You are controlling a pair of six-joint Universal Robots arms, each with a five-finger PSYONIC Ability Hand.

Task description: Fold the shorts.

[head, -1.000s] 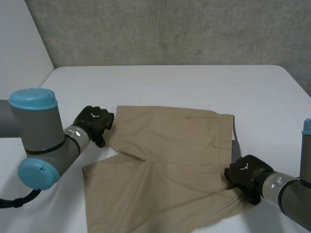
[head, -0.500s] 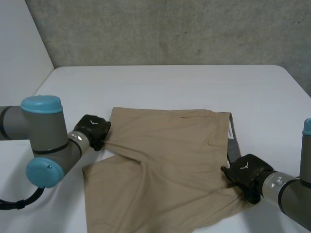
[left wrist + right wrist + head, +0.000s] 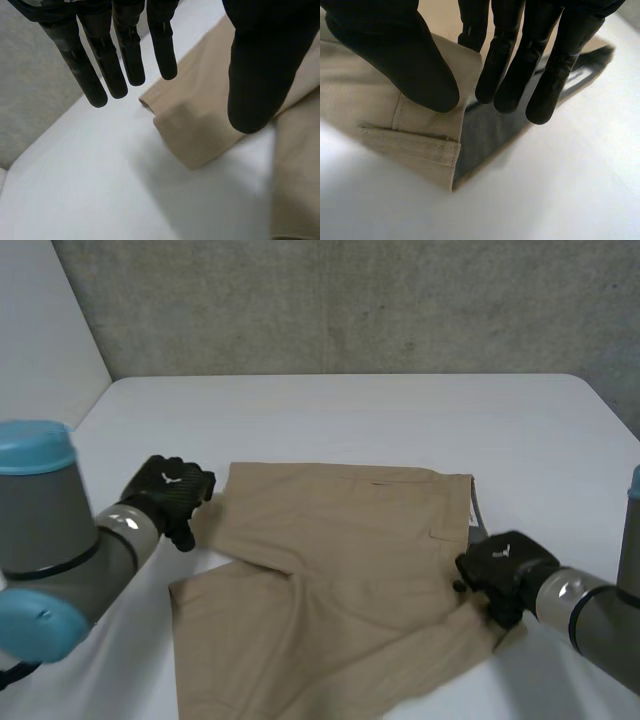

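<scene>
White worktop (image 3: 350, 410): left robot hand (image 3: 170, 490) has let go of the shorts (image 3: 340, 540) at the leg hem (image 3: 165, 115), fingers straight, while right robot hand (image 3: 500, 565) pinches the waistband corner (image 3: 425, 135), apparently ready to fold

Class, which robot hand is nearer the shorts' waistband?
Right. The right robot hand pinches the waistband of the shorts; the left robot hand hovers over a leg hem.
</scene>
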